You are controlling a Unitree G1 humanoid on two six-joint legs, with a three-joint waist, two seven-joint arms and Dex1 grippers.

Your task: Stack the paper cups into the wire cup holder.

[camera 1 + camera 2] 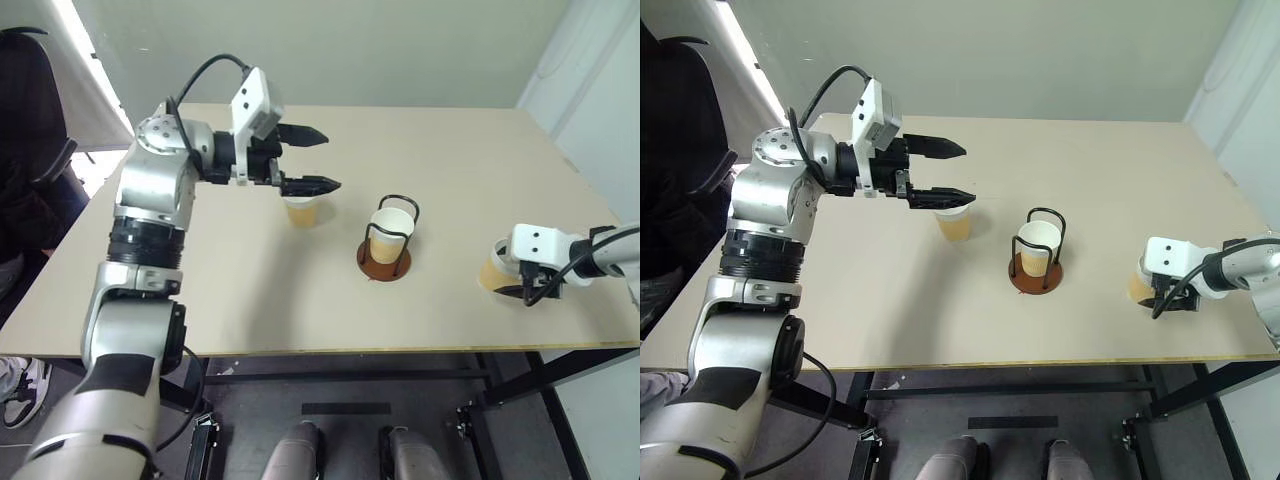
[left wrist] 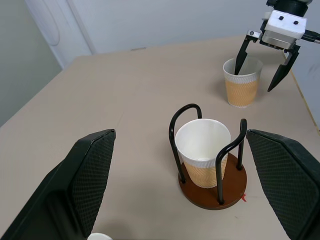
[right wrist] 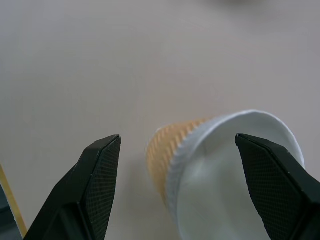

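Head views: I see my left gripper (image 1: pixel 310 160) raised over the table (image 1: pixel 200 300), fingers spread and empty, pointing level toward my right. One cup (image 1: pixel 301 210) stands upright just below its lower finger. The holder (image 1: pixel 385 262) sits beyond the fingertips, further to my right, with a second cup (image 1: pixel 388 234) already seated inside its wire loops. My right gripper (image 1: pixel 528 285) hangs low at the far right of the table, fingers apart, right at a third cup (image 1: pixel 492 270); no grip is visible.

Left wrist view: the holder and its seated cup lie straight ahead between my spread left fingers (image 2: pixel 82 185). Past them, the right gripper straddles the third cup from above, with one fingertip dipping inside the rim and the other outside.

Right wrist view: the third cup lies just ahead between the open fingers (image 3: pixel 95 180), offset toward one of them. Its long axis stands upright and the gripper tilts steeply down onto it.

Judgement: the right arm is nearest this cup. The coming move depends on closing across the cup wall, then carrying it toward the holder.
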